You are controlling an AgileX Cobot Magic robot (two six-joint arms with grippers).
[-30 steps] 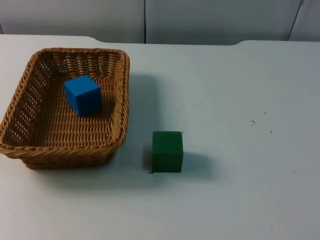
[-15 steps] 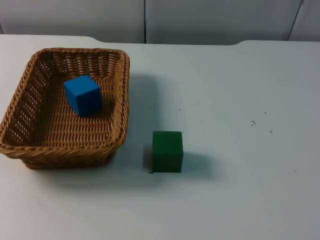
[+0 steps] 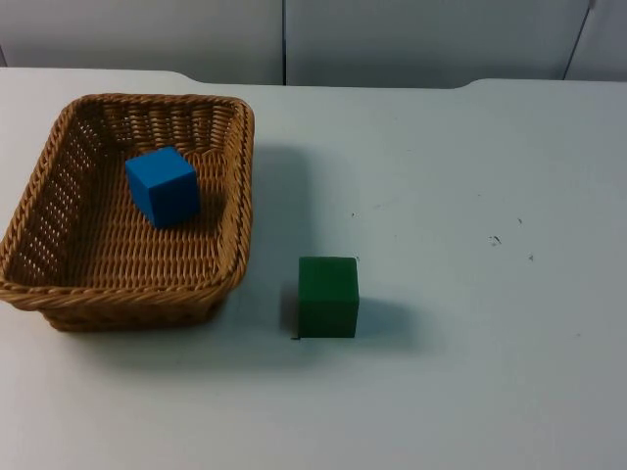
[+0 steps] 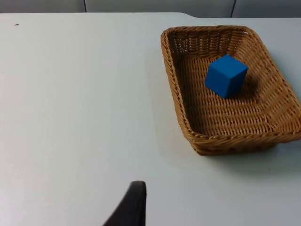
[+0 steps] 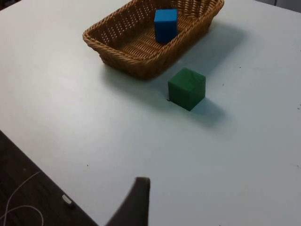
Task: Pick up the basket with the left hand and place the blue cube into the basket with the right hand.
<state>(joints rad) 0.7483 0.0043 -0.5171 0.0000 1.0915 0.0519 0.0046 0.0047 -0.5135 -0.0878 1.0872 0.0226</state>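
While the blue cube (image 3: 163, 186) sits in the basket (image 3: 59, 284), a green cube (image 3: 328, 296) stands beside it on the counter (image 3: 470, 343); no writing is legible, and neither hand holds anything.

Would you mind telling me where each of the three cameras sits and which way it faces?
Top view: fixed above, facing down and forward at basket, blue cube, green cube.
Left wrist view: looks along its gripper, one black fingertip visible, toward the basket.
Right wrist view: along its fingertip, toward both cubes.
All share basket and blue cube.
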